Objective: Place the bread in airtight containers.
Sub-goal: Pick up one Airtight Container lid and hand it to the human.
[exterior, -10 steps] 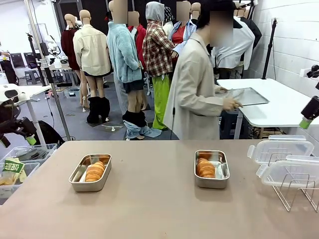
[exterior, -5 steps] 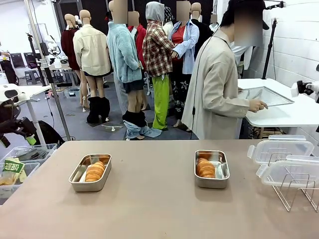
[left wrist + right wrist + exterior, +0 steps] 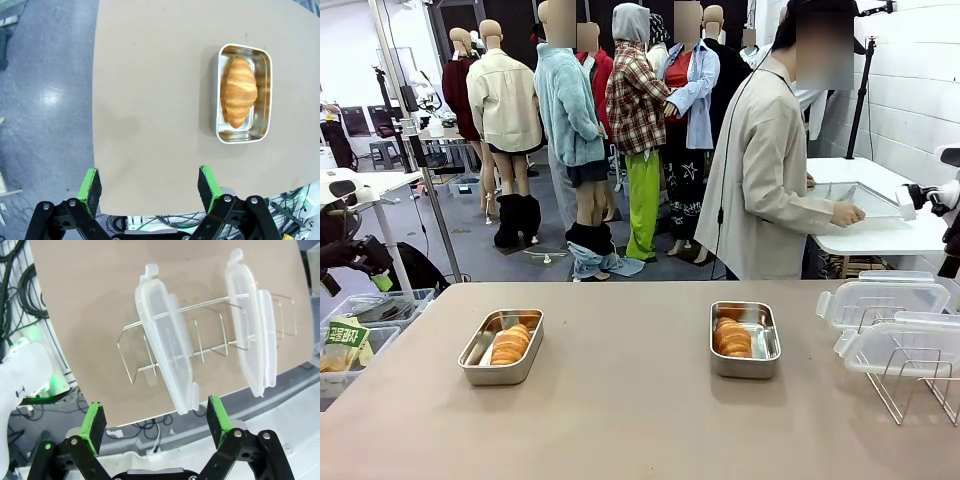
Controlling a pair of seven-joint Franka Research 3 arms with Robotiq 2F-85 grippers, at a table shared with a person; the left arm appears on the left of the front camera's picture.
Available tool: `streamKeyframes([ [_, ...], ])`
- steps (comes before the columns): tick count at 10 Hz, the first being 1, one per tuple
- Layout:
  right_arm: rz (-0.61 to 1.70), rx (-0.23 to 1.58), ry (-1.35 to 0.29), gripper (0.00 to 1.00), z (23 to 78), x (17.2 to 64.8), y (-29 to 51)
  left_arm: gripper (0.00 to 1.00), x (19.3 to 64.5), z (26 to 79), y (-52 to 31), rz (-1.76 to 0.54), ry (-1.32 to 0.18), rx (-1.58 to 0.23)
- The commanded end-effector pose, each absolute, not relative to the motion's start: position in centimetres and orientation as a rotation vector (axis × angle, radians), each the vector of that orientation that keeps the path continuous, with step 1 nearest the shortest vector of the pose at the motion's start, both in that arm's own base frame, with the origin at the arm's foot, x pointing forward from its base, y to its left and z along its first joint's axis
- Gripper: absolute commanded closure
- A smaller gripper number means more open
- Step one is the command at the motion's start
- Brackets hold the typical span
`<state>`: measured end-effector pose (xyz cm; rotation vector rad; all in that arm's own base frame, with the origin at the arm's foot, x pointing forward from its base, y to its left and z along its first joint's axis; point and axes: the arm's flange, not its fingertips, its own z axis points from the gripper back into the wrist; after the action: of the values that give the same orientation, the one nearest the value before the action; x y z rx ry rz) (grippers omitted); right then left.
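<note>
- Risk: the lids (image 3: 167, 355) stand on edge in the wire rack (image 3: 210, 335). If you pinch one on a slant, it may tip or drag the rack.
- Bread (image 3: 239, 91) lies in each open tin (image 3: 262, 107). A lid pressed askew likely won't seal.
- Right gripper (image 3: 157, 417): jaws wide, empty, looking down on the rack.
- Left gripper (image 3: 150, 182): jaws wide, empty, hovering at the table edge, well apart from its tin.
</note>
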<state>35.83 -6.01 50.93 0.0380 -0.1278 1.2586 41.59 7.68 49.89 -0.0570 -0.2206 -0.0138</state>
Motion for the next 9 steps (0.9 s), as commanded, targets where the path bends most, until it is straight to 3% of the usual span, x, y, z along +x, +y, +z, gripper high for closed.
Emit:
streamKeyframes([
  [1,1.264,0.035,-0.129,0.0,51.25,35.98,-6.12,0.0,41.51,49.91,7.71,0.003,-0.232,-0.051],
  [9,1.264,0.035,-0.129,0.0,51.25,35.98,-6.12,0.0,41.51,49.91,7.71,0.003,-0.232,-0.051],
])
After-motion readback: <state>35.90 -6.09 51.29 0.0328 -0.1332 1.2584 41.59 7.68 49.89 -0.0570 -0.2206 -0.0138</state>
